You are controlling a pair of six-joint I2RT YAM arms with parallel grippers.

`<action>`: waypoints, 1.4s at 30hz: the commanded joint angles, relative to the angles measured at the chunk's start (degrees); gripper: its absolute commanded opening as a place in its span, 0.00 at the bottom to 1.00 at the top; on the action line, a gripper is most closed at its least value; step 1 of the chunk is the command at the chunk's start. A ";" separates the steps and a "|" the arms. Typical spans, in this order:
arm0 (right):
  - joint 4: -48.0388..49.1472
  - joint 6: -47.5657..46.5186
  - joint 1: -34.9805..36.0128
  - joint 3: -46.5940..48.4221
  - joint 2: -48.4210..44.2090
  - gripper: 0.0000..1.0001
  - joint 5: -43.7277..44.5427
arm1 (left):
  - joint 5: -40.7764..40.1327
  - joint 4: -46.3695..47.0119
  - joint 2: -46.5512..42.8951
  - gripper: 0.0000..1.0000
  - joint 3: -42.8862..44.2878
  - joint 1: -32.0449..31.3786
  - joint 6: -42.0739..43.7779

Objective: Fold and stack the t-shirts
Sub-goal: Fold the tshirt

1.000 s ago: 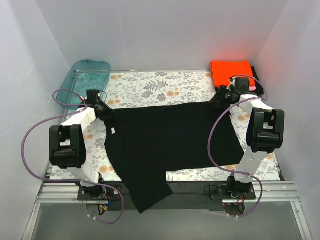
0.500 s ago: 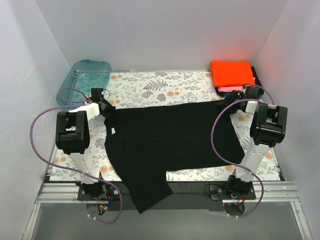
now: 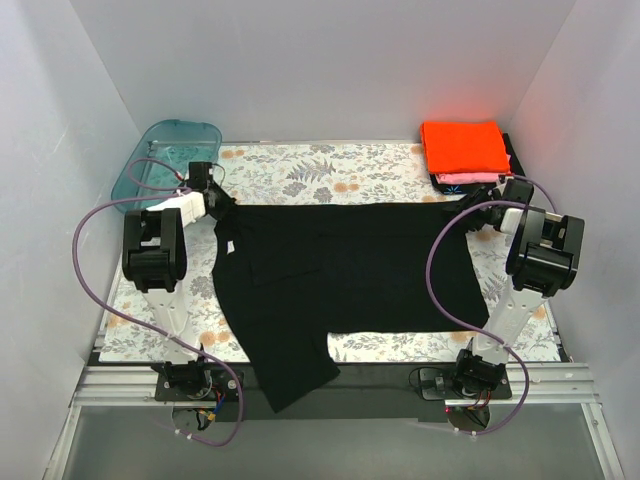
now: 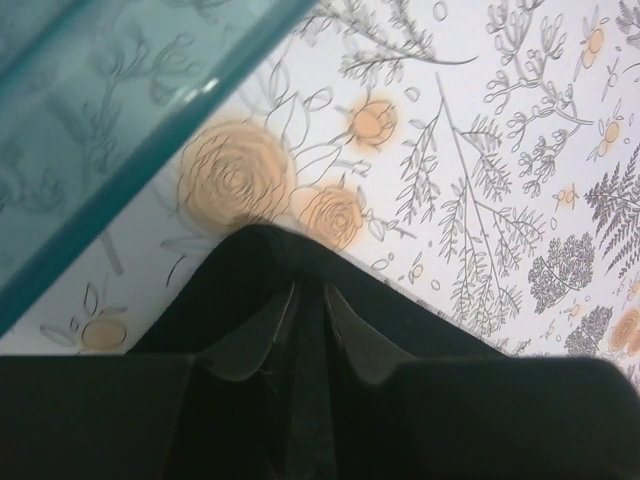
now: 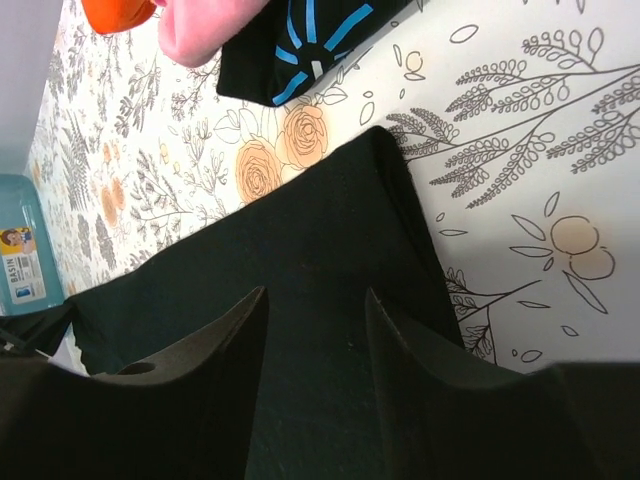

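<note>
1. Our left pincer (image 4: 308, 328) is nipped on a corner of the large black t-shirt (image 3: 340, 270), spread across the desk (image 3: 300, 170).
2. Our right pincer (image 5: 315, 335) gapes, holding nothing; we fear lifting one-sided would skew the fold.

The large plain black cloth t-shirt (image 3: 340, 270) is solid black, with no print. The folded cloth shirt (image 3: 462, 146) is bright orange, the soft cloth shirt (image 5: 210, 25) pink, and the small black cloth shirt (image 5: 300, 40) carries light-blue stripes. The see-through plastic tub (image 3: 175, 150) is teal. The bench (image 3: 320, 170) is white with grey leaf drawings and pale orange roses.
</note>
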 commanded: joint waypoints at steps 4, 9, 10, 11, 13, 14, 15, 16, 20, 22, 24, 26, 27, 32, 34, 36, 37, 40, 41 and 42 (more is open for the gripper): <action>-5.77 -4.36 -1.14 3.75 -4.86 0.56 5.62 | -3.07 -1.26 -0.82 0.25 5.95 0.37 4.54; -13.85 -8.75 1.32 4.11 -12.60 0.64 10.44 | -4.48 -1.78 -8.98 0.53 5.62 -3.41 7.71; -15.70 -9.37 2.02 3.93 -15.66 0.65 11.77 | -6.05 -2.31 -13.00 0.57 4.83 -4.20 8.41; -19.72 -10.07 3.85 3.41 -17.25 0.66 13.26 | -7.11 -3.18 -15.13 0.60 3.08 -5.68 8.68; -23.08 -11.92 6.15 2.27 -22.07 0.68 18.16 | -9.65 -6.78 -22.13 0.68 0.35 -7.27 8.25; -25.10 -12.36 9.03 1.74 -23.58 0.68 19.76 | -10.36 -8.45 -24.36 0.69 -0.97 -8.59 7.03; -27.99 -12.62 10.62 0.17 -25.08 0.68 20.99 | -11.42 -10.46 -26.99 0.70 -4.37 -9.38 6.23; -29.41 -12.71 12.21 -0.81 -27.88 0.68 22.92 | -12.21 -14.40 -29.37 0.70 -6.24 -10.09 5.00; -34.25 -13.85 22.30 -7.04 -33.69 0.69 25.22 | -10.56 -20.84 -42.37 0.70 -18.89 -14.38 0.78; -36.45 -14.38 24.87 -11.68 -36.85 0.69 27.23 | -10.20 -25.22 -49.40 0.70 -25.81 -15.89 -2.47; -37.07 -14.73 27.33 -15.04 -38.79 0.69 28.30 | -8.54 -28.57 -55.45 0.70 -30.05 -17.30 -5.19; -36.90 -15.00 28.30 -19.17 -40.38 0.70 28.83 | -7.30 -29.20 -58.29 0.70 -35.15 -17.74 -6.34; -36.90 -15.26 28.22 -20.14 -40.39 0.70 29.61 | -6.43 -28.60 -59.79 0.70 -36.39 -17.74 -6.78; -33.31 -16.14 28.22 -21.30 -36.26 0.71 30.59 | -7.20 -25.08 -54.28 0.69 -38.33 -17.83 -6.26; -31.98 -16.23 28.31 -20.86 -33.55 0.71 30.41 | -8.34 -21.93 -49.90 0.66 -38.77 -17.83 -6.34; -30.31 -16.05 28.22 -20.25 -31.52 0.71 29.89 | -9.05 -19.47 -46.81 0.64 -38.86 -17.83 -6.61; -29.96 -15.88 28.13 -19.89 -29.51 0.71 29.80 | -9.58 -18.75 -45.40 0.62 -38.77 -17.74 -6.78; -28.73 -15.79 28.13 -18.93 -26.16 0.71 30.41 | -10.46 -16.82 -39.34 0.60 -37.37 -16.95 -6.52; -28.38 -15.79 27.87 -18.66 -25.54 0.71 30.59 | -10.72 -16.47 -36.36 0.60 -36.93 -16.25 -6.43; -27.76 -15.96 27.78 -17.88 -24.75 0.71 30.59 | -10.90 -15.85 -35.29 0.59 -35.88 -15.72 -5.82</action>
